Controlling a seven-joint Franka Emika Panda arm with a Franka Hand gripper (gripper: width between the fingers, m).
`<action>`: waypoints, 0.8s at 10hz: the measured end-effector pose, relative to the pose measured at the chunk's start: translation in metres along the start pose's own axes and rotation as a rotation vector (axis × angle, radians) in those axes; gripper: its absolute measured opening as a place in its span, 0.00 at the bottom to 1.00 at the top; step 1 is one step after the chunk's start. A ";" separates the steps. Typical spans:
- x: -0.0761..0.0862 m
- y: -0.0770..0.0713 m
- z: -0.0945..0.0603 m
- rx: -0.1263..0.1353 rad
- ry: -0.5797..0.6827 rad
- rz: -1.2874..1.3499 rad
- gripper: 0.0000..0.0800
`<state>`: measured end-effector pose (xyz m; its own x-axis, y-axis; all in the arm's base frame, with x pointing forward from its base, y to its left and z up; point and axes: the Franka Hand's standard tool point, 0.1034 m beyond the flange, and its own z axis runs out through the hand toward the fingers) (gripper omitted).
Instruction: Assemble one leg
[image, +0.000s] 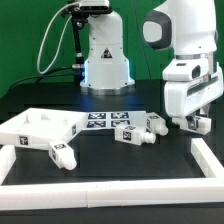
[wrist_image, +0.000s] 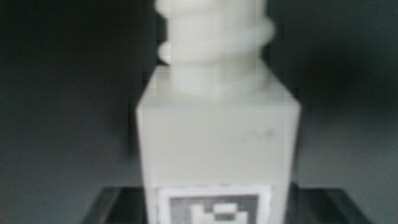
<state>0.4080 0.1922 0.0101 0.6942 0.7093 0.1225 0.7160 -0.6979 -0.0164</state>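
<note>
My gripper (image: 190, 120) is at the exterior view's right, low over the black table, opening around a leg (image: 197, 123). In the wrist view that leg (wrist_image: 214, 120) fills the frame: a white block with a square tag near the gripper (wrist_image: 217, 208) and its narrower round end pointing away. The dark fingers (wrist_image: 121, 205) are on both sides of it. Two more legs (image: 130, 135) (image: 155, 125) lie in the middle of the table. Another leg (image: 62, 153) lies by the front corner of the large flat white panel (image: 40, 128).
The marker board (image: 105, 120) lies behind the loose legs. A raised white border (image: 110, 197) runs along the table's front and up the right side (image: 210, 155). A white robot base (image: 105, 55) with cables stands at the back.
</note>
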 end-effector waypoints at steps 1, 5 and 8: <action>-0.002 0.003 -0.003 0.003 -0.026 -0.006 0.59; -0.003 0.080 -0.089 -0.039 -0.113 -0.110 0.81; -0.045 0.157 -0.089 -0.054 -0.092 -0.260 0.81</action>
<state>0.4823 0.0418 0.0905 0.4928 0.8697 0.0254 0.8679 -0.4935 0.0574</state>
